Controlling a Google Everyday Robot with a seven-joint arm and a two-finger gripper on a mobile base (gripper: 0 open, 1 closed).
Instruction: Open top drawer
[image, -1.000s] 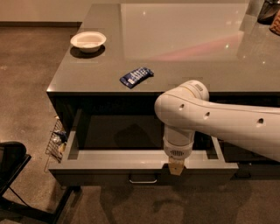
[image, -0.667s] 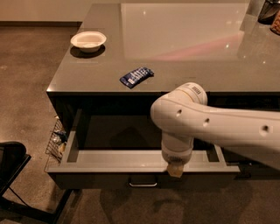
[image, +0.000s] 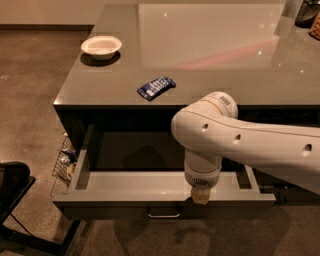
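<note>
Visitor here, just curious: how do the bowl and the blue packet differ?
The bowl is white and round; the blue packet is flat and oblong. The bowl sits farther back; the packet lies near the front edge. Both rest on the countertop. The end effector is at the open top drawer's front wall.

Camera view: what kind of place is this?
Probably a kitchen or break area: a grey counter bearing a bowl and snack packet, the open top drawer below it, the gripper at its front edge.

Dim warm light, glare on countertop (image: 210, 45), gripper (image: 200, 196) at top drawer (image: 125, 181) front rim
</note>
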